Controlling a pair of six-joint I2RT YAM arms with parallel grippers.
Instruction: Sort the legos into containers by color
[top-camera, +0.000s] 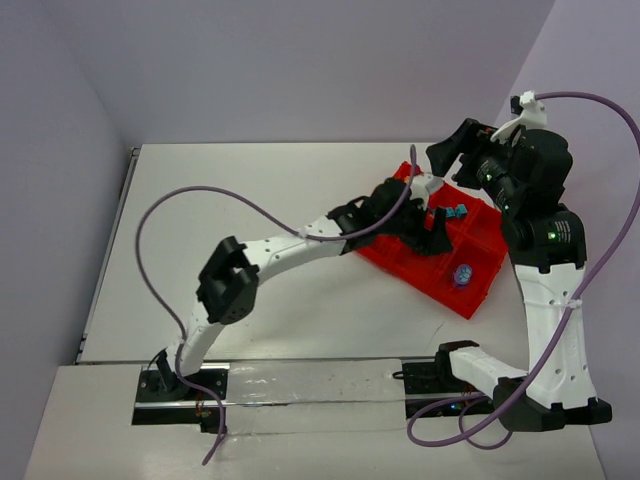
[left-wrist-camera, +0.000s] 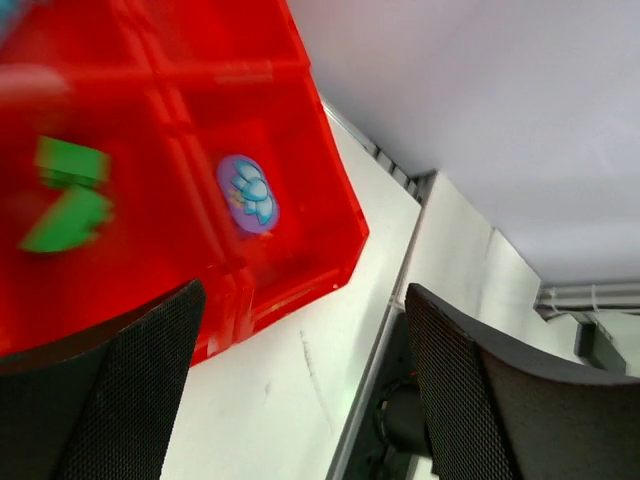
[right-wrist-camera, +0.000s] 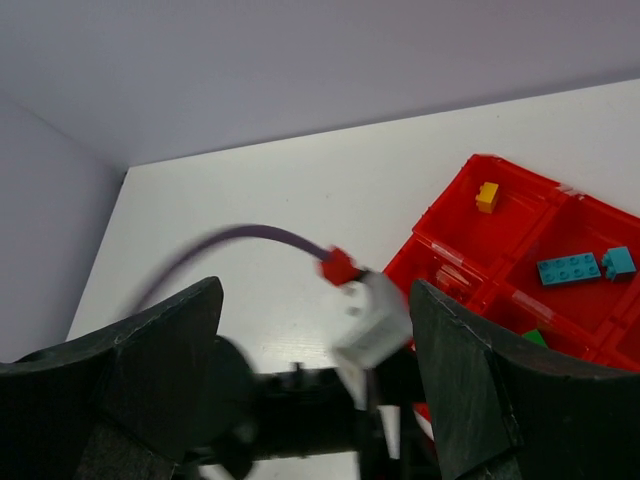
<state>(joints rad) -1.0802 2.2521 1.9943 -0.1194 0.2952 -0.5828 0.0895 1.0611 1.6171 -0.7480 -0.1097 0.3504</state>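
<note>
The red tray (top-camera: 412, 272) lies at the right of the table. My left gripper (top-camera: 433, 234) hovers over it, open and empty; its wrist view shows the tray (left-wrist-camera: 300, 120) with two blurred green bricks (left-wrist-camera: 70, 190) in one compartment and the rounded purple piece (left-wrist-camera: 247, 193) in the adjoining one. That purple piece (top-camera: 463, 275) sits near the tray's near right corner. Teal bricks (top-camera: 458, 212) lie in a far compartment. My right gripper (top-camera: 452, 150) is raised above the tray's far side, open and empty. Its view shows the tray (right-wrist-camera: 440, 215), a yellow brick (right-wrist-camera: 487, 196), two teal bricks (right-wrist-camera: 568, 268) and a green corner (right-wrist-camera: 535, 338).
The left arm's white wrist camera (right-wrist-camera: 372, 322) with its purple cable (right-wrist-camera: 240, 238) lies directly below the right gripper. The table's right edge and a metal rail (left-wrist-camera: 400, 300) run beside the tray. Walls close the table at the back and both sides.
</note>
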